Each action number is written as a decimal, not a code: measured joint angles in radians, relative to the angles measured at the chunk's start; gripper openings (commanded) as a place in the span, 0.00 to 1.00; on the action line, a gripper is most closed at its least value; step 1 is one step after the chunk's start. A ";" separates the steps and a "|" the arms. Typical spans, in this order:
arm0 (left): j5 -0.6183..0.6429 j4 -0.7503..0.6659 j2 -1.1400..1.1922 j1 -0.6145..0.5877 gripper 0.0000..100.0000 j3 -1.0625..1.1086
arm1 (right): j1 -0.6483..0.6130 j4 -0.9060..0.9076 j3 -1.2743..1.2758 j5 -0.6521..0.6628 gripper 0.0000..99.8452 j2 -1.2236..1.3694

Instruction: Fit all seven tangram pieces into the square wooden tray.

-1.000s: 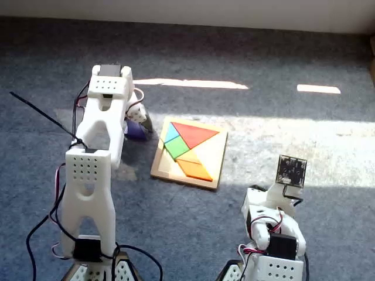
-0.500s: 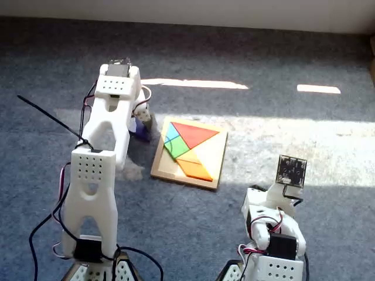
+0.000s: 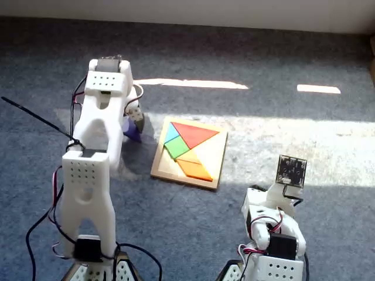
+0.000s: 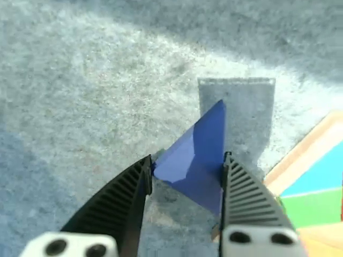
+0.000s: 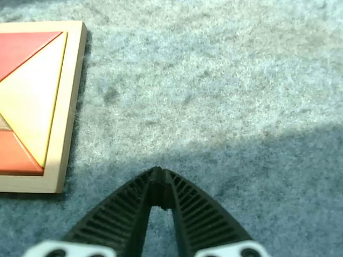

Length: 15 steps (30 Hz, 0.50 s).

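Note:
My left gripper is shut on a dark blue triangle, whose edges touch both fingers above the carpet. In the high view this triangle and the left gripper are just left of the square wooden tray. The tray holds a red triangle, a light blue piece, a green piece, an orange piece and a yellow one. My right gripper is shut on nothing, low over the carpet beside the tray's rim.
The tray lies on grey-blue carpet, crossed by bright bands of sunlight. The right arm sits folded at the near right. A thin black cable sticks out left of the left arm. Open carpet lies right of the tray.
The left arm has risen a little, carrying the blue triangle with it. The right arm has kept still.

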 measured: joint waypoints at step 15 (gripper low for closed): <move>0.002 -0.092 -0.295 0.212 0.01 0.520 | 0.000 0.000 0.000 0.000 0.01 0.000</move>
